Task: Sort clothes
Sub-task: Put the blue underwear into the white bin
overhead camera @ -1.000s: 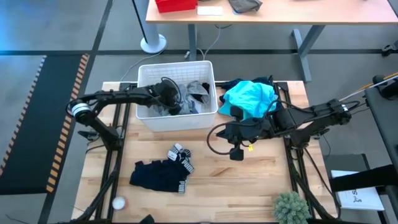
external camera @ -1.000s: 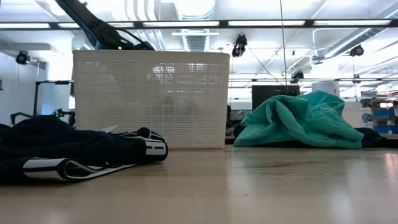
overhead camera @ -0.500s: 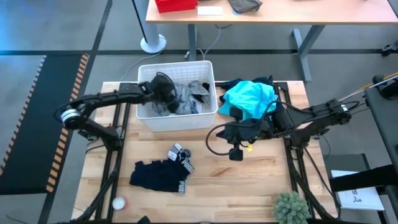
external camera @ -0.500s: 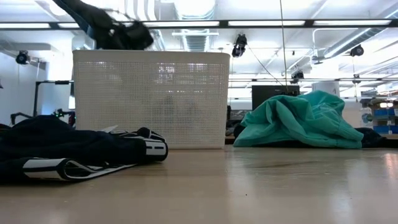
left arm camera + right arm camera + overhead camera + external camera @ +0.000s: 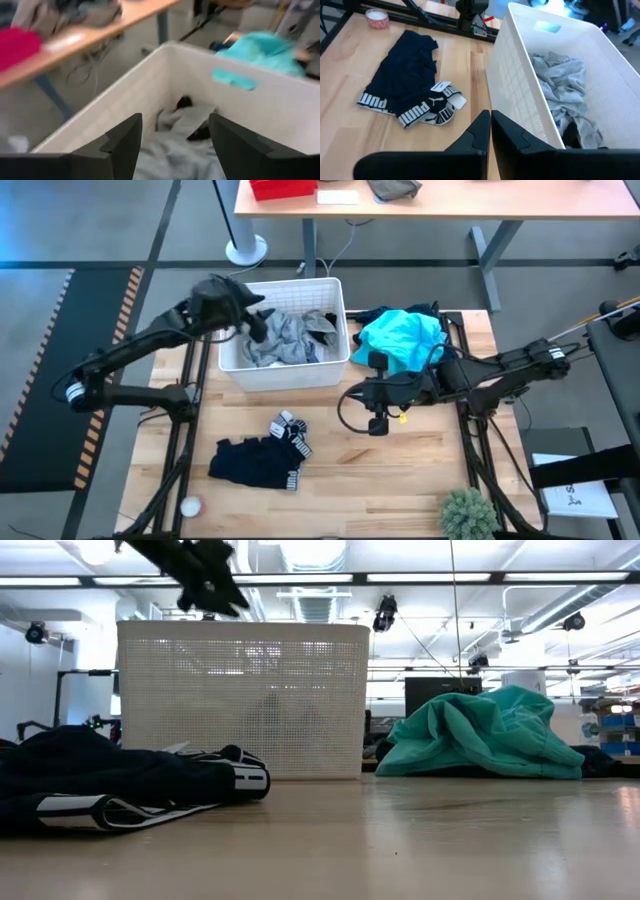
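Crowding table: white basket (image 5: 285, 370), teal garment (image 5: 400, 337), navy shorts (image 5: 255, 462)

One white basket (image 5: 284, 370) sits below the left end effector (image 5: 250, 320), with one grey garment (image 5: 280, 340) inside. Beside the right end effector (image 5: 377, 423): one teal garment (image 5: 400, 338), one navy garment (image 5: 250, 462). One small jar (image 5: 189, 506), one plant (image 5: 468, 513).

Wooden counter (image 5: 400, 470) carrying laundry and a basket.
A white basket (image 5: 285, 370) stands at the back, a teal garment (image 5: 400, 338) beside it; navy clothes (image 5: 250, 460) with PUMA-branded bands (image 5: 290, 430) lie nearer the front (with a small plant (image 5: 467, 515) at one corner).
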Tool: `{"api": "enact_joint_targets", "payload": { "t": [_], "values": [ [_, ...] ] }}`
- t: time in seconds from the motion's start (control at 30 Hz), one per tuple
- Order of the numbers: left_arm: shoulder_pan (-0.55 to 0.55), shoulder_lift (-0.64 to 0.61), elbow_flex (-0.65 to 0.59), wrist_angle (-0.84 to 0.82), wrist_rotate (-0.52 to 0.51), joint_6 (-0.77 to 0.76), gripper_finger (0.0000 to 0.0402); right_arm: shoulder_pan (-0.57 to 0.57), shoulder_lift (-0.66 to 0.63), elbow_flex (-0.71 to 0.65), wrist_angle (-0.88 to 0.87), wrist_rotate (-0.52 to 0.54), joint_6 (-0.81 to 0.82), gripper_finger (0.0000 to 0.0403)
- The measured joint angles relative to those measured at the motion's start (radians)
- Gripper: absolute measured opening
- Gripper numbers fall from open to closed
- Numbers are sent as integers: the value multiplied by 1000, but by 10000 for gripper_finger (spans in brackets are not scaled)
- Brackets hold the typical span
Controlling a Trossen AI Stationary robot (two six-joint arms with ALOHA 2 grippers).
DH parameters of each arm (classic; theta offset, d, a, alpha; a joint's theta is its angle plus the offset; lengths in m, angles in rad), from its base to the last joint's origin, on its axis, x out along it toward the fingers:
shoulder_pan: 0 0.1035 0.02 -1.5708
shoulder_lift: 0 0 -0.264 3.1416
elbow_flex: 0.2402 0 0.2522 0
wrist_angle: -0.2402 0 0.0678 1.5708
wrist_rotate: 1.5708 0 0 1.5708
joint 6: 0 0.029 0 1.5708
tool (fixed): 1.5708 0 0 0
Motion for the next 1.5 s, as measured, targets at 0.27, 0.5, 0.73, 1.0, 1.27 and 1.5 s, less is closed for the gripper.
{"api": "enact_joint_targets", "payload": {
  "t": [0.27,0.5,0.73,1.0,1.27,1.5],
  "values": [
    [-78,-149,14,-2,157,81,161,-2,-141,-245,204,-27,53,0],
    [-214,-197,12,-66,343,126,89,-2,-191,-350,224,-22,103,0],
    [-460,-180,12,-185,319,164,25,23,-182,-362,257,-20,111,0],
    [-794,-89,12,-267,67,31,7,38,-183,-337,256,-19,94,0],
    [-974,60,12,-336,16,-196,1,38,-183,-337,251,-21,109,0],
    [-1035,198,12,-417,14,-383,10,42,-183,-337,250,-27,106,0]
  ]
}}
